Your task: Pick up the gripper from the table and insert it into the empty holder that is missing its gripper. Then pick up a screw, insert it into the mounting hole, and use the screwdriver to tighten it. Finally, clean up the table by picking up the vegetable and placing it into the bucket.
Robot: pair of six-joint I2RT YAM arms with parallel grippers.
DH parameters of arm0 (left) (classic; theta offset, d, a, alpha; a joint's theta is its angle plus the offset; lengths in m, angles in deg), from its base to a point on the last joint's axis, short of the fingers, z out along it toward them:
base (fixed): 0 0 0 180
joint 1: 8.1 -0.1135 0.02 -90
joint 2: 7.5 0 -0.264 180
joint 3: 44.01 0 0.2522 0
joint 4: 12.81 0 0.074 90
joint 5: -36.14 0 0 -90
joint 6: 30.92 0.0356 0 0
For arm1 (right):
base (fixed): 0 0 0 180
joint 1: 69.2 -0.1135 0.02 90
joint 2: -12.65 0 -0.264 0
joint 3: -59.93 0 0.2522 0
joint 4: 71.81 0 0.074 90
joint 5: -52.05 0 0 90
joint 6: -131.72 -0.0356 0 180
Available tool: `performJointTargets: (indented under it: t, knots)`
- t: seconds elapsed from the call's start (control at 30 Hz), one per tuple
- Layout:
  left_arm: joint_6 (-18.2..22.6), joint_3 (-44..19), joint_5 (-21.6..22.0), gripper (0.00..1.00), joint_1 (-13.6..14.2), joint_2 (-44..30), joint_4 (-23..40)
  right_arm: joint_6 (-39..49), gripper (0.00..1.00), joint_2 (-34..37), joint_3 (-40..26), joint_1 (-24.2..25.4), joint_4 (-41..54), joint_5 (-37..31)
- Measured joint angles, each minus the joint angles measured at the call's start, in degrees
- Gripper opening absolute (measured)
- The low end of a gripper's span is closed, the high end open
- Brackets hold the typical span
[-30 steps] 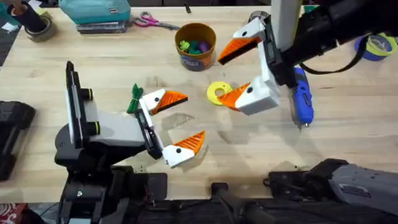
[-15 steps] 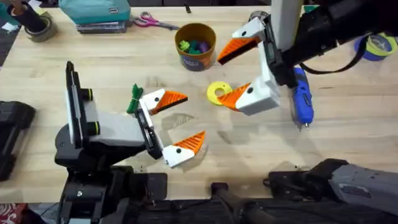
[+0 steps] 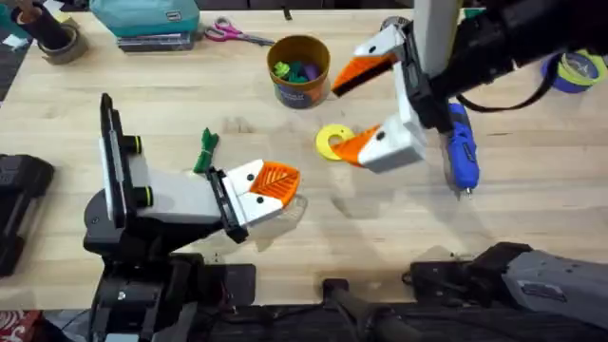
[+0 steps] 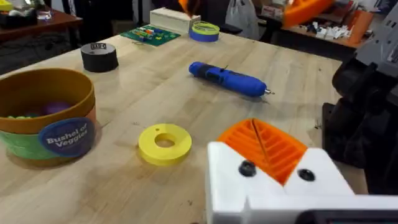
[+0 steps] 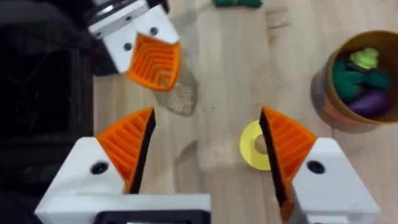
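Observation:
My left gripper (image 3: 275,182) is shut near the table's front middle, its two orange ribbed pads (image 4: 261,142) pressed together with nothing visible between them. The right gripper (image 3: 337,122) hangs wide open above the yellow ring (image 3: 332,141), one finger on each side. In the right wrist view, its fingers (image 5: 127,146) frame the ring (image 5: 252,148) and the shut left gripper (image 5: 152,62). The green vegetable (image 3: 205,152) lies left of my left gripper. The bucket (image 3: 298,68) stands behind, holding toys. The blue screwdriver (image 3: 463,152) lies at the right. The loose gripper, empty holder and screw are out of view.
Scissors (image 3: 233,35), a teal case (image 3: 147,19) and a tape roll (image 3: 57,40) sit along the far edge. A blue-yellow tape roll (image 3: 578,68) lies far right, and a black tape roll (image 4: 99,56) beyond the bucket (image 4: 46,118).
My left gripper has gone from wide open to shut, its fingers meeting over the table. The right arm has barely moved.

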Motion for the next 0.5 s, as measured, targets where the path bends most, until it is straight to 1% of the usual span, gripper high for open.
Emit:
performJointTargets:
  t: [0.1, 0.23, 0.37, 0.5]
  knots:
    - [0.00, 0.00, 0.00, 0.004, 0.00, 0.00, 0.00, -5.97, 0.996, 0.00, 0.00, 0.00, -4.37, -2.75]
    - [0.00, 0.00, -0.02, 0.004, 0.00, 0.00, 0.00, -16.05, 0.996, 0.00, 0.00, 0.02, -6.00, -10.82]
    - [0.00, 0.00, -0.02, 0.004, 0.00, 0.00, 0.00, -25.74, 0.996, 0.00, -0.80, 0.08, -4.03, -20.76]
    - [0.00, 0.00, -0.02, 0.004, 0.00, 0.00, 0.00, -32.98, 0.996, -0.17, -4.00, 1.63, 1.39, -29.88]
